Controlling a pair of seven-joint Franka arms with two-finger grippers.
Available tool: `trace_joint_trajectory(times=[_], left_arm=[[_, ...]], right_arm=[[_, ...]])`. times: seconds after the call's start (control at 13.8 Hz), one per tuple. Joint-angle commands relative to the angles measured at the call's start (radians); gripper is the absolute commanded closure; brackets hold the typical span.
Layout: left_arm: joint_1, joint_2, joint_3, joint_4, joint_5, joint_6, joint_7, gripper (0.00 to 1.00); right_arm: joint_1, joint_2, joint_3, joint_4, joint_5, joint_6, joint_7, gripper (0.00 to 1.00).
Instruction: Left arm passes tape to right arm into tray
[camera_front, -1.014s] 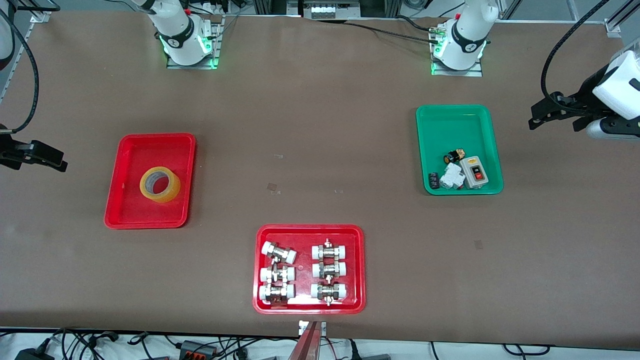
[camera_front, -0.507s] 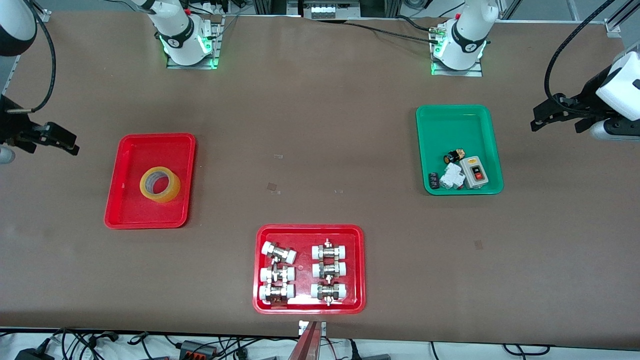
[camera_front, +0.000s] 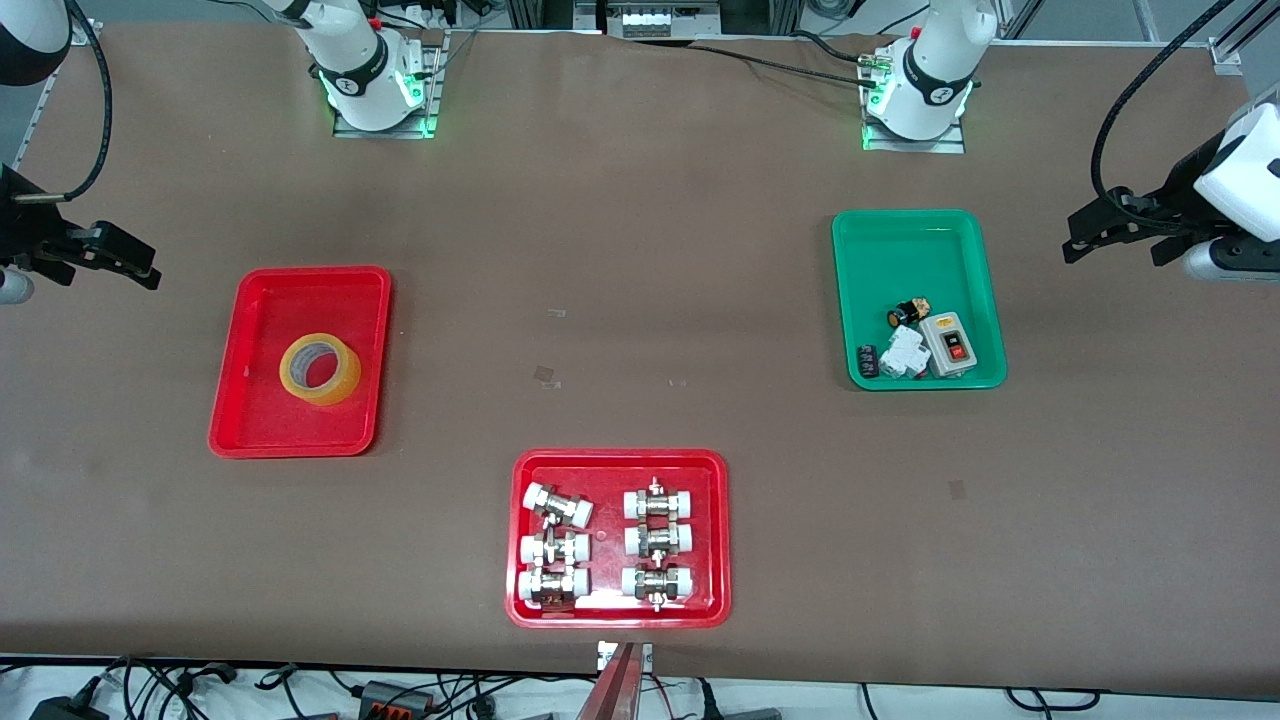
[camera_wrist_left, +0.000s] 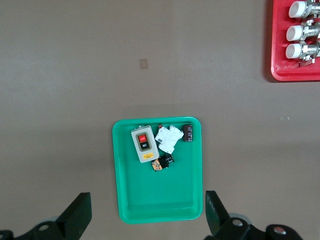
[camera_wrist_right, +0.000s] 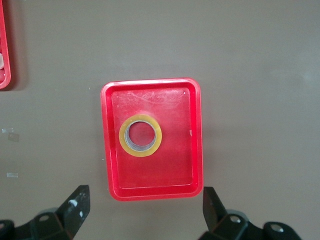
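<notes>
The tape (camera_front: 320, 368), a yellow translucent roll with a pale core, lies flat in the plain red tray (camera_front: 262, 432) toward the right arm's end of the table. It shows in the right wrist view (camera_wrist_right: 140, 135), inside the tray (camera_wrist_right: 195, 150). My right gripper (camera_front: 105, 265) is open and empty, high over the table's edge at that end, beside the tray; in its own view (camera_wrist_right: 145, 214) the fingers stand wide apart. My left gripper (camera_front: 1115, 245) is open and empty, high over the left arm's end of the table; its wrist view (camera_wrist_left: 146, 216) looks down on the green tray.
A green tray (camera_front: 905, 235) holds a grey switch box (camera_front: 948, 345) and small electrical parts; it also shows in the left wrist view (camera_wrist_left: 160, 200). A red tray (camera_front: 618, 460) with several white-and-metal fittings lies nearest the front camera, midway between the arms.
My right gripper has drawn toward the table's edge by the red tray. My left gripper has shifted slightly. The tape and trays have not moved.
</notes>
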Motion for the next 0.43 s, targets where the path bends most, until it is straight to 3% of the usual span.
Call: trace_joint_trajectory(times=[0.0, 0.36], left_arm=[[0.002, -0.002, 0.002, 0.002, -0.002, -0.004, 0.002, 0.00], [0.003, -0.002, 0.002, 0.000, -0.002, -0.004, 0.002, 0.00]], right_arm=[[-0.004, -0.023, 0.006, -0.009, 0.017, -0.022, -0.002, 0.00], [-0.004, -0.027, 0.006, -0.009, 0.019, -0.043, -0.005, 0.00]])
